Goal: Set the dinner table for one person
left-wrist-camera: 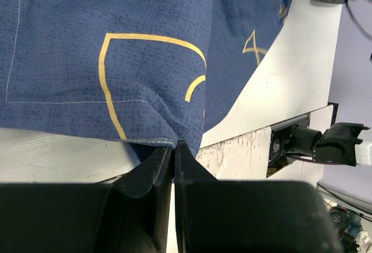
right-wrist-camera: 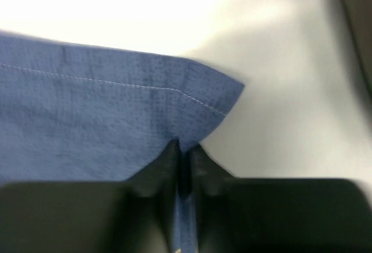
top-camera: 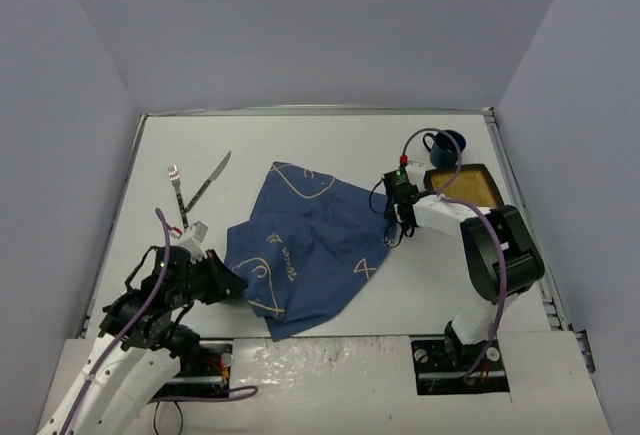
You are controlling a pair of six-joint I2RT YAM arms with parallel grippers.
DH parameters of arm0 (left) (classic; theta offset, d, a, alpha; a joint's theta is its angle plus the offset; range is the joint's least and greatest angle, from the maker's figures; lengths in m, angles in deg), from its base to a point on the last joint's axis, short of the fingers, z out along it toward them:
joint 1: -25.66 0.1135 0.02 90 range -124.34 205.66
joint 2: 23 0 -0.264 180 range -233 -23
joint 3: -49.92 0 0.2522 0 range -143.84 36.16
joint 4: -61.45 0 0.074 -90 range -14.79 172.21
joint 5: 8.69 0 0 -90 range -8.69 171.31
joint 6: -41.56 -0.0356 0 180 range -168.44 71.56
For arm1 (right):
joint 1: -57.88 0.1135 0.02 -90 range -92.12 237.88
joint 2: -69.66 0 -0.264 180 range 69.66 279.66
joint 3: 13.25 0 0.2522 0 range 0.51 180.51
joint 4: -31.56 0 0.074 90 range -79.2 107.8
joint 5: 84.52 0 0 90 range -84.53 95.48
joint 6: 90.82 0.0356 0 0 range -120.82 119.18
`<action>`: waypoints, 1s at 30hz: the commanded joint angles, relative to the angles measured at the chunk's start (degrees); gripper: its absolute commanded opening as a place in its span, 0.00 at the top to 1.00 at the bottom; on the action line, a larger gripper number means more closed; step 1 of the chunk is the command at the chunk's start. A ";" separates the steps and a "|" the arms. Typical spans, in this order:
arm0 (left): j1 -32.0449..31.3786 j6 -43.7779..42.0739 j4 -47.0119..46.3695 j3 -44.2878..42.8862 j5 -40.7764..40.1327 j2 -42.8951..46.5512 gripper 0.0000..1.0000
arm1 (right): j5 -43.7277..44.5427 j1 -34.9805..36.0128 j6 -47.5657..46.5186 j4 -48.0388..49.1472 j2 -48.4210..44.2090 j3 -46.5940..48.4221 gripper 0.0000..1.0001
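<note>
A blue cloth (top-camera: pixel 300 245) with yellow line drawings lies rumpled across the middle of the white dinner table (top-camera: pixel 300 135). The left gripper (left-wrist-camera: pixel 175 148) is clamped tight on the cloth's near-left edge. The right gripper (right-wrist-camera: pixel 183 148) is pinched closed on a hemmed corner at the cloth's right side. A fork (top-camera: pixel 177 190) and a knife (top-camera: pixel 208 187) lie far left. A blue mug (top-camera: pixel 447 145) and a square yellow plate (top-camera: pixel 462 185) sit far right.

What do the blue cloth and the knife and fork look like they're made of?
The blue cloth with yellow line print looks like matte woven fabric: fine weave, stitched hem, soft folds. The slim grey knife and fork look like bare metal, pale with a sheen, though too small to be sure.
</note>
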 commanded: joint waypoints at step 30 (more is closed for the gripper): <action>-9.40 -20.37 -4.62 -29.82 -18.22 -43.26 0.09 | -8.38 8.58 3.42 -7.60 -19.25 -3.67 0.13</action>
